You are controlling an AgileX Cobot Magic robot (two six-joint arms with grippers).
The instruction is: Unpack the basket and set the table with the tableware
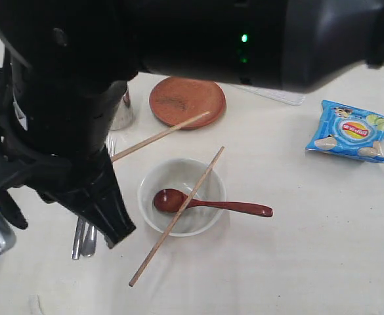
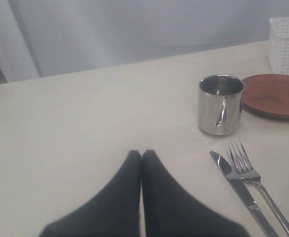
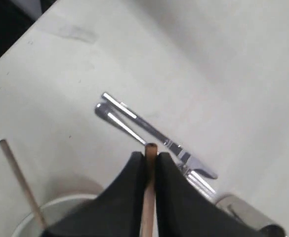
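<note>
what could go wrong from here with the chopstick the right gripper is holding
1. The right gripper pinches the chopstick near one end, so its long free length toward the plate could pivot or slip in motion.
2. The knife and fork lie just past that gripper; lowering there may knock them askew.
3. The other chopstick lies loose across the bowl, over the spoon; a bump could roll it off.

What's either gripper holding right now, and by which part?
Right gripper pinches a chopstick near one end; left gripper is shut on nothing.
</note>
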